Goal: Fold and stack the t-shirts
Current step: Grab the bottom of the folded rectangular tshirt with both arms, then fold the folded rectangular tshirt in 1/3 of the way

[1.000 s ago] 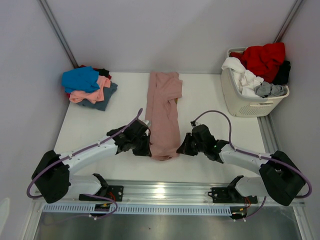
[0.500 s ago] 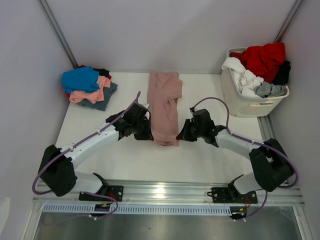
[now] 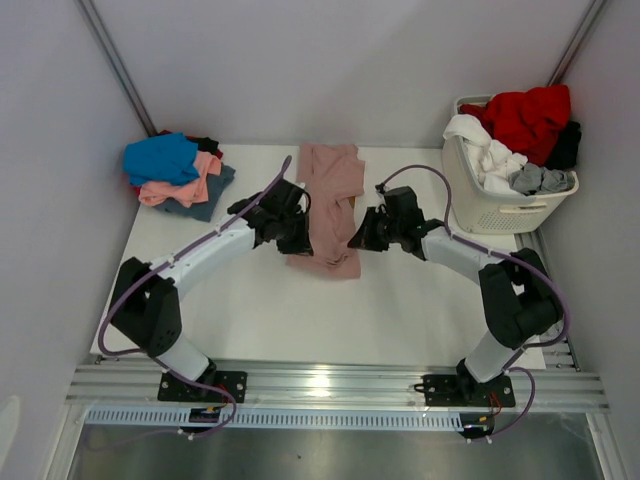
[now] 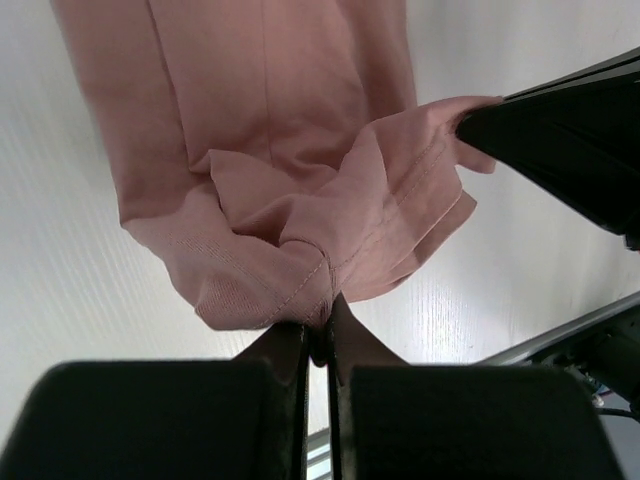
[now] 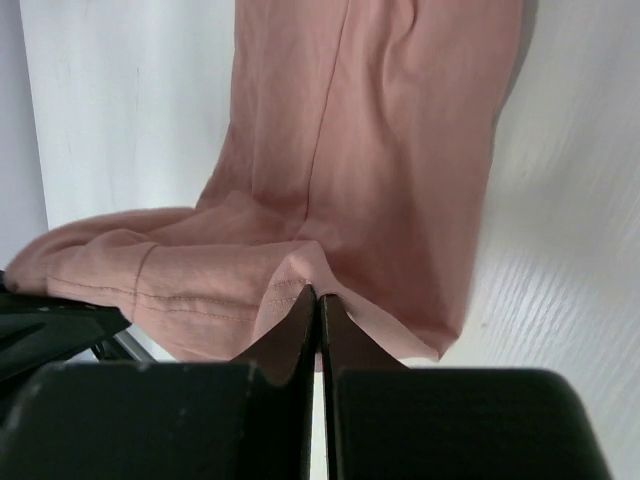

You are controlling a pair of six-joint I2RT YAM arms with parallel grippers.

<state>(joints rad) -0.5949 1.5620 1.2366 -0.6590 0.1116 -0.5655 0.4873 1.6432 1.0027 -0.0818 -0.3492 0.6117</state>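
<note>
A: Where, and gripped how?
B: On the table (image 3: 420,300) — pink t-shirt (image 3: 335,190) pinched at both hem corners, left gripper (image 4: 320,328) and right gripper (image 5: 320,302) clamped on cloth.
A: Why?
B: Likely to carry the hem evenly toward the collar.

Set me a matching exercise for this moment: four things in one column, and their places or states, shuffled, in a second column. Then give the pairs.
Things:
1. pink t-shirt
2. blue t-shirt
3. basket
4. left gripper

Places or states:
a. shut on a hem
b. far left corner, on top of a pile
c. far right edge of the table
d. lying lengthwise in the middle

Pairs: 1-d, 2-b, 3-c, 4-a
</note>
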